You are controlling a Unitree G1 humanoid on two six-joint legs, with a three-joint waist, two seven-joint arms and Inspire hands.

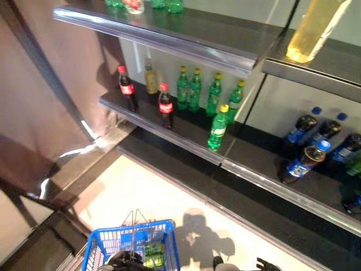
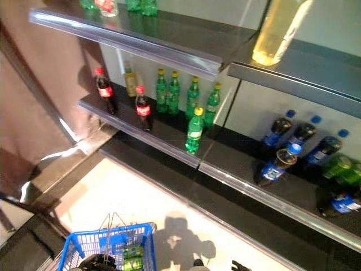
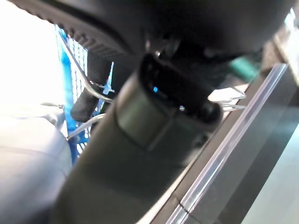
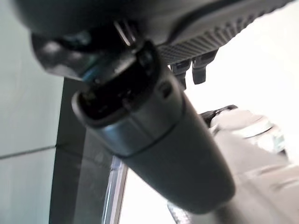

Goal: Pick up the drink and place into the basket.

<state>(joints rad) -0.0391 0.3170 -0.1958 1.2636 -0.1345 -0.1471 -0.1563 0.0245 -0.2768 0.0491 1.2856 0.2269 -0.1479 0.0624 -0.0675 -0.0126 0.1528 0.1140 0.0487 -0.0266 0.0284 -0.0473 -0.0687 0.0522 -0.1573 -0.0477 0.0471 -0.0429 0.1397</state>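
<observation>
A blue wire basket (image 1: 110,243) hangs at the bottom of the eye views, with a green drink (image 1: 152,254) lying inside it. My left hand (image 1: 125,261) is over the basket's near side. In the left wrist view its fingers (image 3: 88,100) curl round the thin wire handles (image 3: 96,88). My right hand (image 1: 266,264) shows only at the bottom edge, low and away from the shelves; its fingers (image 4: 198,70) hang relaxed and hold nothing. On the middle shelf (image 1: 186,144) a green bottle with a yellow cap (image 1: 218,128) stands near the front edge.
Two cola bottles (image 1: 165,105) stand near the front edge too, and several green bottles (image 1: 194,89) stand further back on the same shelf. Dark bottles with blue caps (image 1: 304,161) fill the shelf section to the right. A yellow bottle (image 1: 313,28) stands on the upper shelf. Pale floor lies below.
</observation>
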